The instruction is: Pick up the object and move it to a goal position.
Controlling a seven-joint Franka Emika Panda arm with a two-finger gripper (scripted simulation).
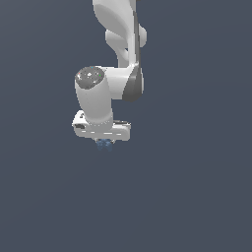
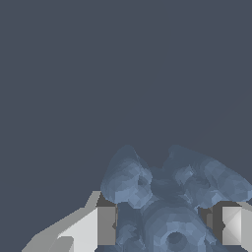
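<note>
The object (image 1: 104, 144) is a small steel-blue spiky jack; in the exterior view it peeks out just under my white hand. My gripper (image 1: 104, 143) points down and is shut on it. In the wrist view the object (image 2: 167, 197) fills the space between my two fingers (image 2: 98, 225), with its rounded lobes bulging out past the pads. My fingers touch it on both sides. The arm comes down from the top of the exterior view and hides most of the fingers there.
A flat dark grey-blue surface (image 1: 197, 197) fills both views around the arm. No other objects, edges or goal marker show.
</note>
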